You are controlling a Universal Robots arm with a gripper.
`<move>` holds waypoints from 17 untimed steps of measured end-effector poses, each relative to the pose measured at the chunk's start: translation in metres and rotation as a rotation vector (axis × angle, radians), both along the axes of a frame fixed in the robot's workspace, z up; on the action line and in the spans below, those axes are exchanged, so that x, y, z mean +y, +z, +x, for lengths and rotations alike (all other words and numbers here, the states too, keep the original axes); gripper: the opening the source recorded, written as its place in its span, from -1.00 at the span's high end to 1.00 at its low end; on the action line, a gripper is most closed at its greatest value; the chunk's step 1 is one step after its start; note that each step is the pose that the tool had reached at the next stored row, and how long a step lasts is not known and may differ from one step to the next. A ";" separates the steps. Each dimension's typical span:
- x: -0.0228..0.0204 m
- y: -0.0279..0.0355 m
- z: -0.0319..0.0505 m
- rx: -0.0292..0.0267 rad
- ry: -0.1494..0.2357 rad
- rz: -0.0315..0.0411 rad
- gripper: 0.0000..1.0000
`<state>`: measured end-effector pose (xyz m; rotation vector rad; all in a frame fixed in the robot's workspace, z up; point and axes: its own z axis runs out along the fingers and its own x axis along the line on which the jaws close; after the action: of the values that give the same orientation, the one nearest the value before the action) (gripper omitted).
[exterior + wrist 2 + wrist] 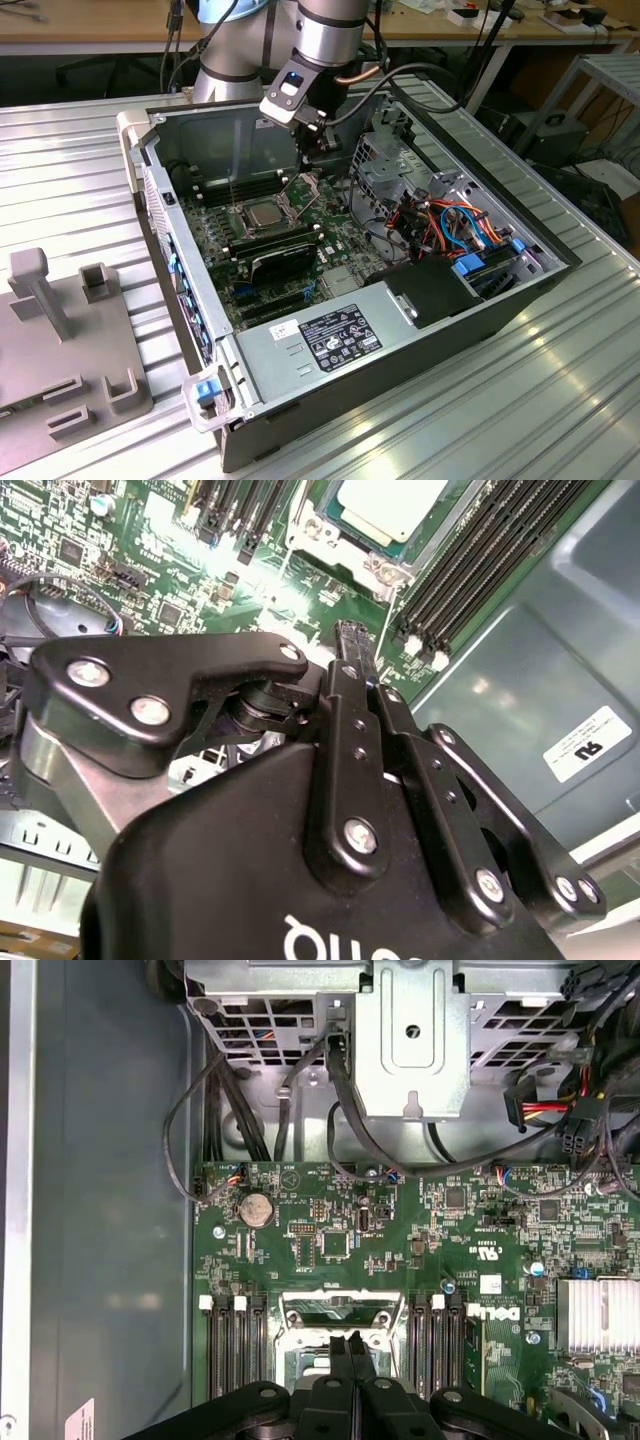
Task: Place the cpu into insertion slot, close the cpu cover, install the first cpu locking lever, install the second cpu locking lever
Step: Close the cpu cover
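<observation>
1. The cpu, silvery top up, lies seated in the insertion slot on the green board.
2. Just to the exterior view's right of the insertion slot, the gripper hangs low, its fingers pressed together with nothing visible between them.

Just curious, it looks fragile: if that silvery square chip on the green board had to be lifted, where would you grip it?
Probably the cpu by two opposite thin edges, coming straight down from above: it lies flat, metal face up, in the insertion slot, so only its sides offer a hold.
</observation>
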<state>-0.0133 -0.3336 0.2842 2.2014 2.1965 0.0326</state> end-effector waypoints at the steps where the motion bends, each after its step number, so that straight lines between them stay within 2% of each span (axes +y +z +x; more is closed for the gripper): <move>1: 0.0000 0.0000 0.0004 0.0000 0.000 -0.0001 0.79; 17: 0.0000 0.0000 0.0127 0.0000 0.000 -0.0001 0.79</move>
<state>-0.0006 -0.3336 0.2842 2.2014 2.1965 0.0324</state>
